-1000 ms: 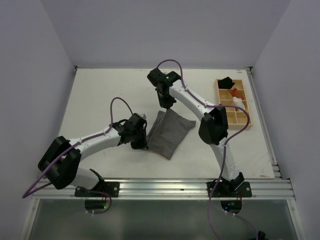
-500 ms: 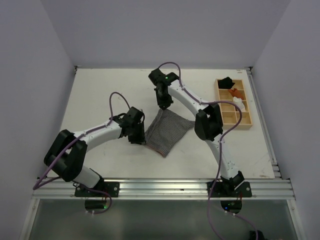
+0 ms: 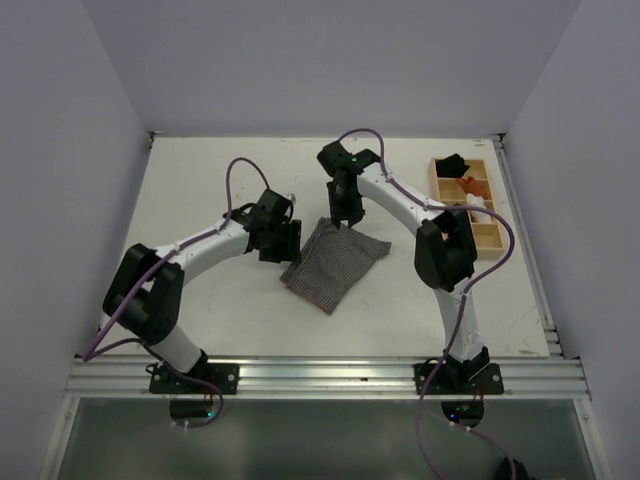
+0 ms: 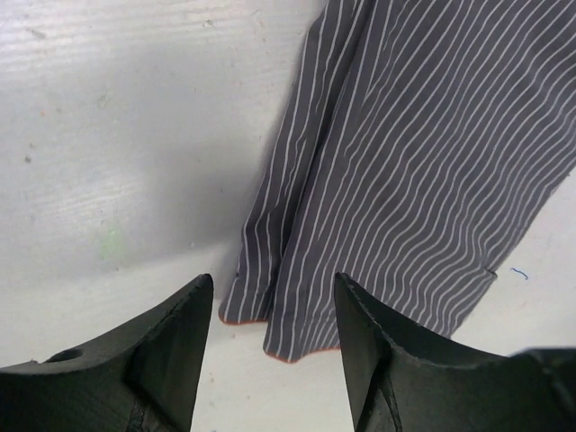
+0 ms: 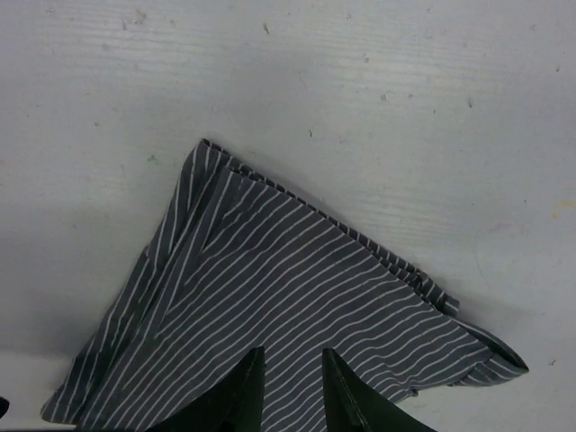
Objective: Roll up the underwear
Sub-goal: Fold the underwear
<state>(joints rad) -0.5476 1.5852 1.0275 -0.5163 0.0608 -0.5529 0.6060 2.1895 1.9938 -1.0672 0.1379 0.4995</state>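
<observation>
Underwear (image 3: 333,262) flat mid-table, bare table (image 3: 200,190) round it. Left gripper (image 4: 270,297) & right gripper (image 5: 291,355): both apart, empty. Tray (image 3: 492,190) at right: small bundles (image 3: 468,187).

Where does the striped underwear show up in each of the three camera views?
Top external: the underwear lies mid-table as a tilted, folded patch.
Left wrist: the underwear fills the upper right, its hem reaching bottom centre.
Right wrist: the underwear spreads across the lower half, one corner pointing up-left.
Shared landmark: the white table beneath it in every view.

Underwear (image 4: 396,162) — soft matt striped cloth; table (image 4: 117,135) matt white, scuffed; left fingers (image 4: 171,360) — matt black plastic.
</observation>
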